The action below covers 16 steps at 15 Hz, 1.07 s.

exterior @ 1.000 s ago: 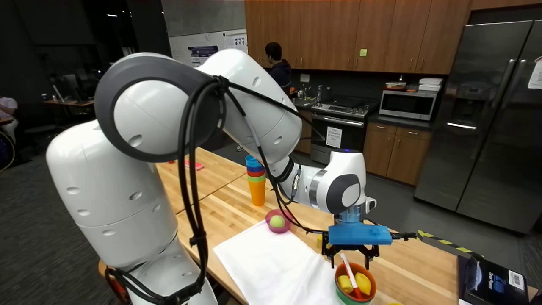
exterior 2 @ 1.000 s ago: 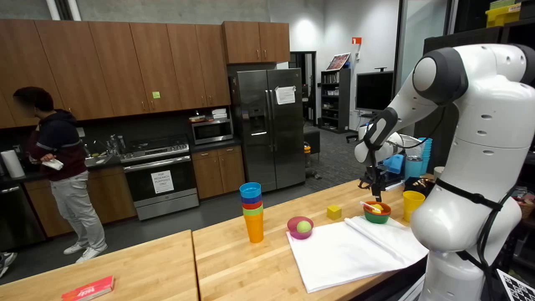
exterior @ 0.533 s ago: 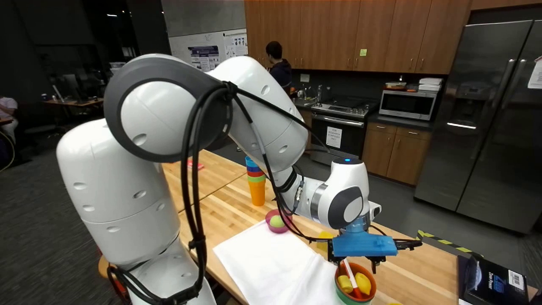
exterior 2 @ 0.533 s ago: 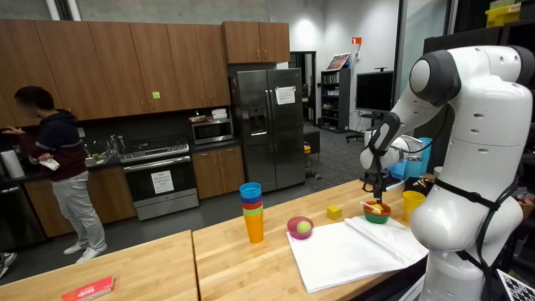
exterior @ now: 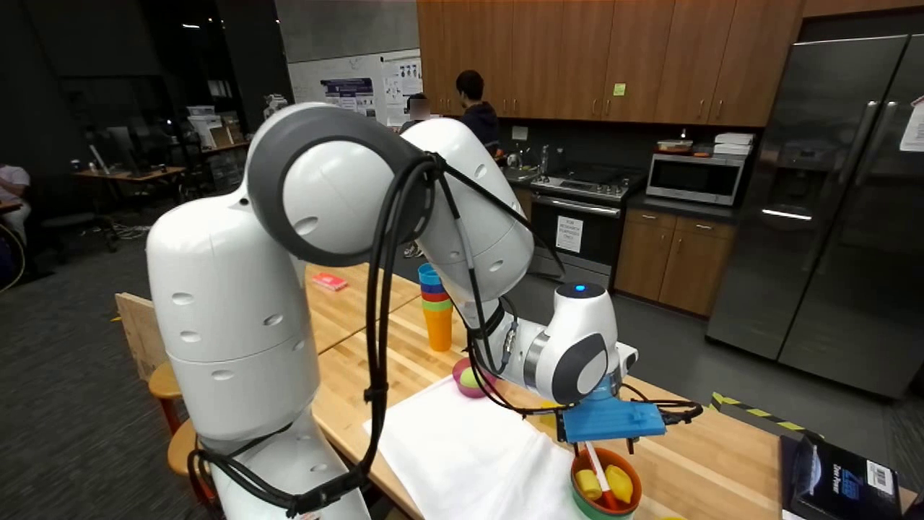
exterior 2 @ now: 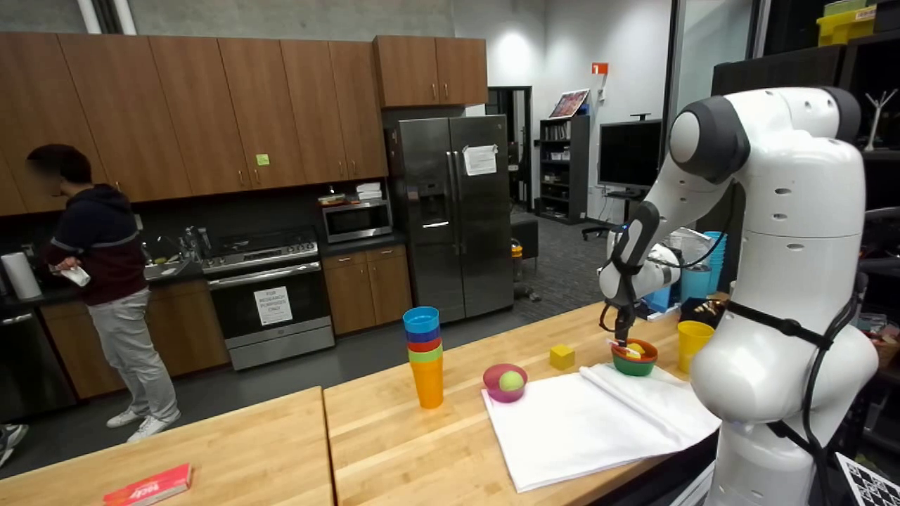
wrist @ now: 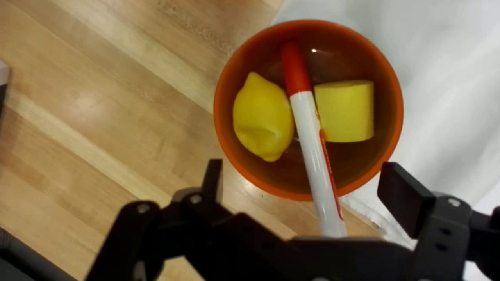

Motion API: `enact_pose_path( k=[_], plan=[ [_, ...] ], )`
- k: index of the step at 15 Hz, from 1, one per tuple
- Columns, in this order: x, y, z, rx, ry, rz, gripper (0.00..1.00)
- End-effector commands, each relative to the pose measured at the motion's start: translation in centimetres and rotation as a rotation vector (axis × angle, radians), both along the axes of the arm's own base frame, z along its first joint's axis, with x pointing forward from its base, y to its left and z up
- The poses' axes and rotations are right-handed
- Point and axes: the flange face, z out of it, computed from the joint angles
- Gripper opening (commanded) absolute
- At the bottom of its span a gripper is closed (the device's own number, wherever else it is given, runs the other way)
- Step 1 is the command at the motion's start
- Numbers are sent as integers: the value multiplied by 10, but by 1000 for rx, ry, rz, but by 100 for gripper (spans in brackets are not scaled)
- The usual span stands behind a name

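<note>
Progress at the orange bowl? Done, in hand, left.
Looks done: lining up; the end effector is by the orange bowl, and in the wrist view the marker runs between its open jaws.
In hand: nothing gripped; gaps show on both sides of the marker.
Left, probably: gripping and lifting the marker, whose white end overhangs the rim.

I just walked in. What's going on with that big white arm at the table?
A robot arm has its gripper open close to an orange bowl, its fingers on either side of a red-capped marker but not gripping it. The marker leans in the bowl, white end sticking out past the rim, with a lemon and a yellow block inside on opposite sides of it. A white cloth lies on the table.
</note>
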Motion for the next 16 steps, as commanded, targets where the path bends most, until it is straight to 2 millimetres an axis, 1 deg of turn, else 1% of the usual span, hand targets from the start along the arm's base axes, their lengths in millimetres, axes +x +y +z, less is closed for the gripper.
enact_pose_path(
  k=[1, 3, 5, 6, 8, 10, 12, 16],
  plan=[
    [22, 8, -3, 10, -42, 39, 100],
    [36, 17, -6, 28, -60, 43, 100],
    [47, 17, -5, 41, -67, 55, 100],
    [52, 21, -7, 46, -72, 55, 100],
    [61, 15, -6, 54, -65, 48, 100],
    [65, 15, -8, 56, -36, 33, 100],
    [67, 11, -6, 71, -2, 37, 100],
    [69, 14, -6, 83, 58, 42, 100]
  ],
)
